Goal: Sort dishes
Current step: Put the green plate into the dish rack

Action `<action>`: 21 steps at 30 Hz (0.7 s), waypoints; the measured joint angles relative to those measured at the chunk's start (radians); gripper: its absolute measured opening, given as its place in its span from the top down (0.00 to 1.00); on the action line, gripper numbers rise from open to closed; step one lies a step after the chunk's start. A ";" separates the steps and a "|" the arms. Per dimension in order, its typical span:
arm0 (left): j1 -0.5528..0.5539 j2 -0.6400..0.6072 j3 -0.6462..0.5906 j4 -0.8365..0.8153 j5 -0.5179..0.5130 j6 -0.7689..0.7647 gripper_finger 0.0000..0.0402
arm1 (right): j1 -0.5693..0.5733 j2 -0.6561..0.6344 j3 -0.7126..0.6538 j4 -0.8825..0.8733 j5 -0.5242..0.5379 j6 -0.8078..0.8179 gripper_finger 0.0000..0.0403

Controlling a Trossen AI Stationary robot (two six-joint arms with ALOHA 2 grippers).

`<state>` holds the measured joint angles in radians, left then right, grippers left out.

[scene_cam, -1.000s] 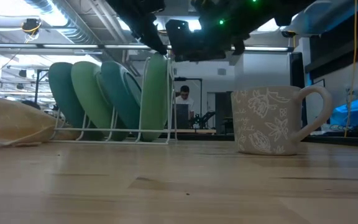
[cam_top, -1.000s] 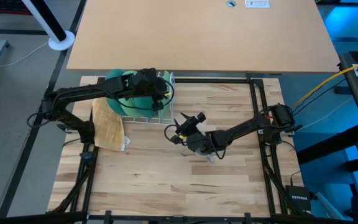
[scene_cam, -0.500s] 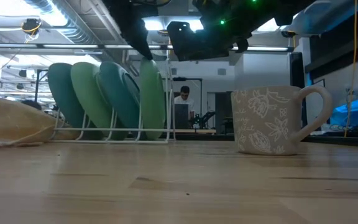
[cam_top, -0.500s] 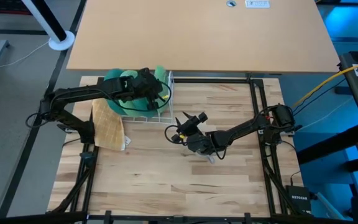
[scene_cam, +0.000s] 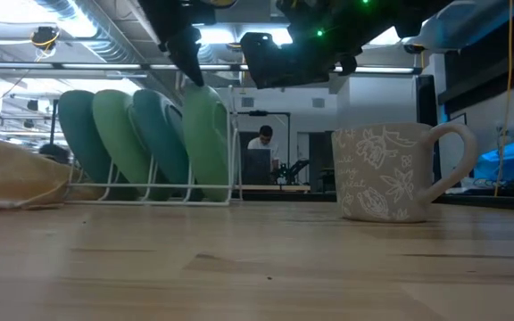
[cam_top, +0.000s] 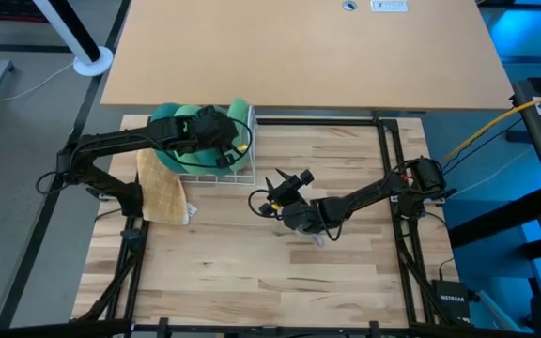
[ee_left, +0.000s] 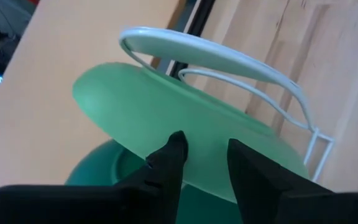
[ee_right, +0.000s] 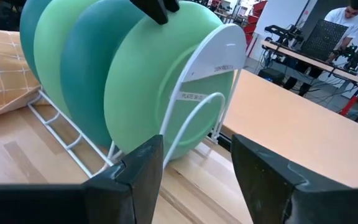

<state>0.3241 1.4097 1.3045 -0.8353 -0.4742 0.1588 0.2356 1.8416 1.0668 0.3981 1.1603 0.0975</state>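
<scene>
Several plates stand on edge in the white wire rack [cam_top: 216,170] at the table's far left: dark teal [scene_cam: 78,134], green [scene_cam: 119,134], teal [scene_cam: 159,134] and, in the end slot, light green [scene_cam: 205,134]. My left gripper [cam_top: 234,129] is open at the light green plate's top rim [ee_left: 166,99]. My right gripper [cam_top: 272,191] is open and empty above the table's middle, pointing at the rack [ee_right: 222,56]. The grey flowered mug [scene_cam: 391,174] stands upright on the table below my right arm. My left gripper's open fingers [ee_left: 174,152] come from above, slanting down, at the light green plate's upper rim [scene_cam: 199,89]. They stand side by side along the rim, not across it. One fingertip [ee_right: 157,9] seems to touch the rim. The plate stands in the rack, leaning toward the table's left.
A tan waffle cloth [cam_top: 162,192] lies bunched left of the rack, also in the low view [scene_cam: 12,174]. A larger light-wood table [cam_top: 299,47] lies beyond the far edge. A person stands at a desk far behind [scene_cam: 263,143].
My left gripper has gone toward the table's left edge at the light green plate's top. The plate has tipped from upright to leaning left against its neighbours, and the rack has slid a little to the left with its plates.
</scene>
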 joint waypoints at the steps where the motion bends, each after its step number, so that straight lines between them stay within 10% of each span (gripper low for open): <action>1: 0.000 0.000 0.000 -0.006 0.001 -0.011 0.71 | 0.000 0.000 0.000 0.000 0.000 0.000 0.52; 21: -0.012 -0.026 -0.006 -0.087 0.138 -0.193 0.71 | 0.000 0.001 0.000 -0.008 0.000 0.000 0.52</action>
<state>0.3124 1.3836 1.2984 -0.9223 -0.3367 -0.0341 0.2356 1.8427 1.0668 0.3904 1.1603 0.0978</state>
